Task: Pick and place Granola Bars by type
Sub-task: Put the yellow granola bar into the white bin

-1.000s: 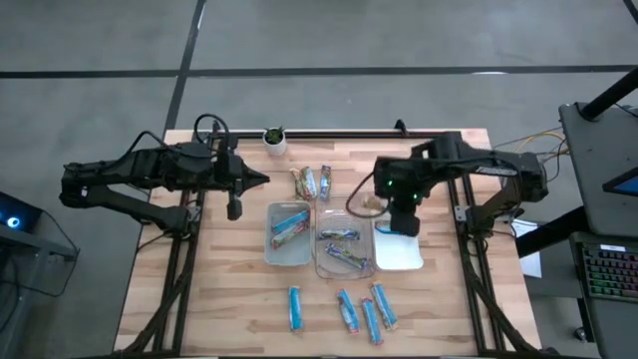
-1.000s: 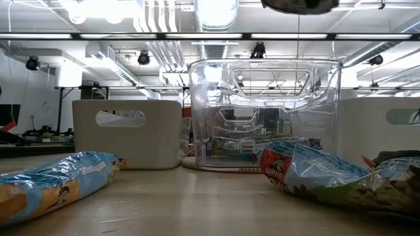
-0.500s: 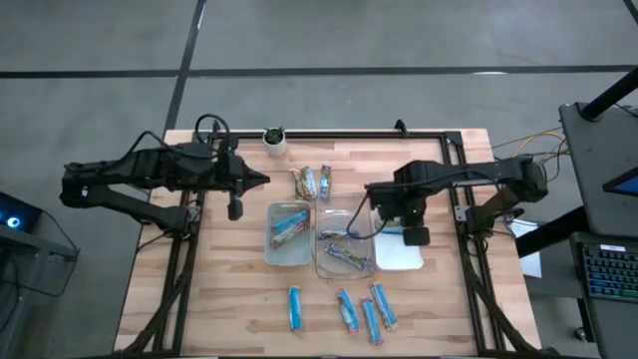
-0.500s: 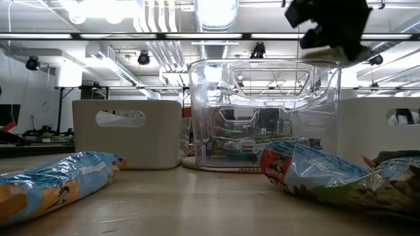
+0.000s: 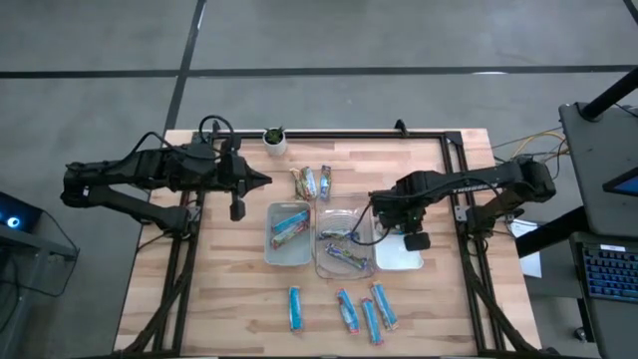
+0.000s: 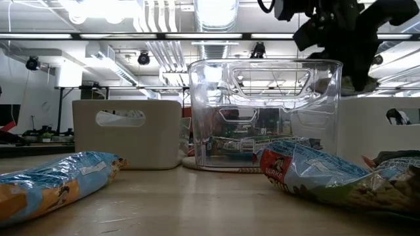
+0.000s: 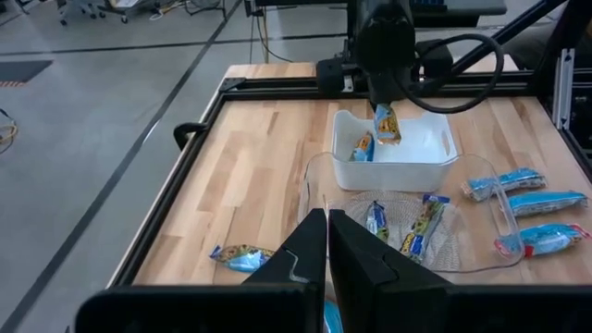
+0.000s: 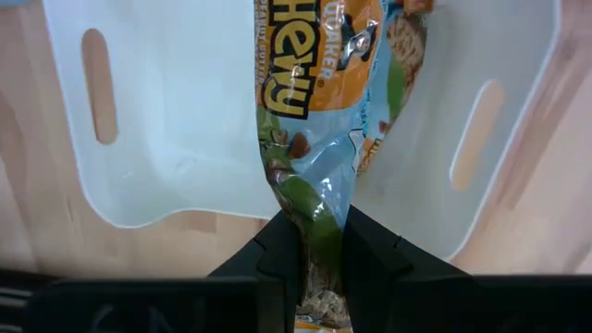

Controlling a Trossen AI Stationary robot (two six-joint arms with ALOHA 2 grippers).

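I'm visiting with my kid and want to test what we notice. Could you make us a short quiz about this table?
1. True or false: the right gripper has its jaws shut on a granola bar.
2. Over which tray does that bar hang? A: clear tray. B: white tray. C: grey tray.
3. Fill in: the left gripper waits with its jaws ____, holding nothing.

Key:
1. True; the bar is pinched by one end of its wrapper.
2. B; another bar already lies in that tray.
3. Shut.
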